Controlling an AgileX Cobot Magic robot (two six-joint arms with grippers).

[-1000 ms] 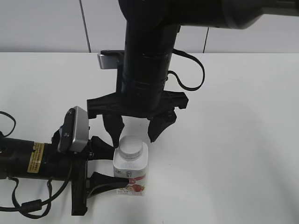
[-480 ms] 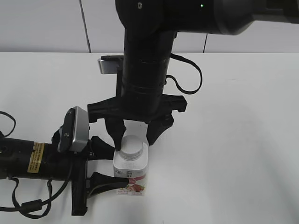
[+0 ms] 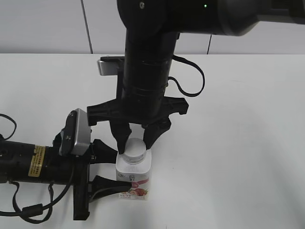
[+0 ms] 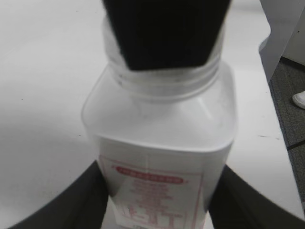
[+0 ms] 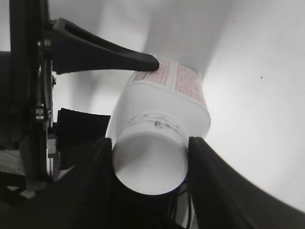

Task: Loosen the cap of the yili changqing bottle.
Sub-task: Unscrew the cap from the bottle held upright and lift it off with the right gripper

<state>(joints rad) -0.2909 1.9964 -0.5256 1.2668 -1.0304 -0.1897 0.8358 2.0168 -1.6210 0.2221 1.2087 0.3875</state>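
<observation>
You have open table (image 3: 238,143) to the right of the bottle (image 3: 135,177) and in front of it. From above, the right hand (image 3: 136,138) blocks the cap (image 3: 133,149); the left hand (image 3: 102,174) blocks the bottle's left side.

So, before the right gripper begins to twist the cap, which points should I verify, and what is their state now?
1. Yili changqing bottle upright on the table: ok.
2. Left gripper holds the bottle body from both sides: ok.
3. Right gripper fingers stand on both sides of the cap: ok.
4. Fingers touch the cap's side in the right wrist view: ok.
5. Grip firm enough not to slip: cannot tell.
6. Cap fully on the neck: ok.
</observation>
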